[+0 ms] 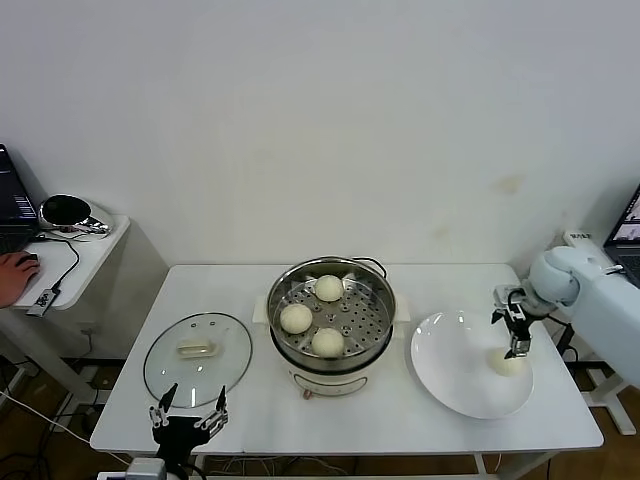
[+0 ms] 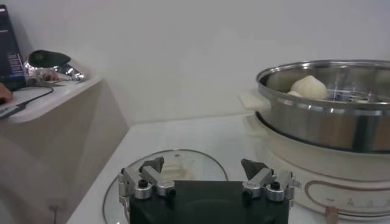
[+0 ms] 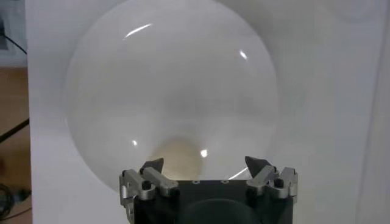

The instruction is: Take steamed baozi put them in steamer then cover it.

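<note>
The steamer (image 1: 335, 378) stands mid-table with three steamed baozi on its perforated tray: one at the back (image 1: 329, 288), one on the left (image 1: 296, 318), one at the front (image 1: 327, 342). A fourth baozi (image 1: 508, 362) lies on the white plate (image 1: 455, 360) to the right. My right gripper (image 1: 515, 340) hangs open just above that bun; in the right wrist view the bun (image 3: 178, 159) shows between and beyond the spread fingers of the gripper (image 3: 205, 163). My left gripper (image 1: 188, 415) waits open at the table's front left, short of the glass lid (image 1: 197, 357).
The left wrist view shows my left gripper (image 2: 204, 164), the lid (image 2: 183, 167) flat on the table and the steamer's steel wall (image 2: 329, 122) with a bun (image 2: 309, 87) above the rim. A side table (image 1: 75, 260) with a person's hand (image 1: 15, 270) stands far left.
</note>
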Tool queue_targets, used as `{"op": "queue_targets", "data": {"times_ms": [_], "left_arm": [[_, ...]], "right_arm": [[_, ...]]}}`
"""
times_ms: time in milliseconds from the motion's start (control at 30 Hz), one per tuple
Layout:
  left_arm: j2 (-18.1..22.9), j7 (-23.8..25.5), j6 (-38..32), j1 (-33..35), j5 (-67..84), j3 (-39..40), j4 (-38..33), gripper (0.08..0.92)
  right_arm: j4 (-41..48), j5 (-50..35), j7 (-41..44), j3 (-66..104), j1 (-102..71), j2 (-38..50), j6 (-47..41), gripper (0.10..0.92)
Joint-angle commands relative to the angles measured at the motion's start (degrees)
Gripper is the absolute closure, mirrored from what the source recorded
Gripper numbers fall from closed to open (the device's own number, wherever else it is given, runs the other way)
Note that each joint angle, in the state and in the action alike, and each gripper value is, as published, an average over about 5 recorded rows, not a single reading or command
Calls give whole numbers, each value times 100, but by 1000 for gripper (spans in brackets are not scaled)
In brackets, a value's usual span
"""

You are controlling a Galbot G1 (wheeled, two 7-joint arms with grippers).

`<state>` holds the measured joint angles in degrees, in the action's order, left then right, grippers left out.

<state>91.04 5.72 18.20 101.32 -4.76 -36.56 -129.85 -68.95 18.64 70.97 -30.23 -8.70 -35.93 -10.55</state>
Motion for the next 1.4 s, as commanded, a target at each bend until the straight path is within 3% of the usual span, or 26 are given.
{"op": "queue_targets", "data": {"times_ms": [33, 567, 1400], "left_arm": [[-10, -1, 1, -2, 3, -21, 13, 177], [-28, 0, 2, -51, -1, -34, 128, 177], [-21, -13, -3, -25, -12, 6, 110, 177]], "right_arm": [[219, 147, -162, 300, -403, -92, -9, 203], [549, 414, -299, 351, -444, -258, 76, 203], [276, 393, -248, 392, -554, -54, 40, 222]]}}
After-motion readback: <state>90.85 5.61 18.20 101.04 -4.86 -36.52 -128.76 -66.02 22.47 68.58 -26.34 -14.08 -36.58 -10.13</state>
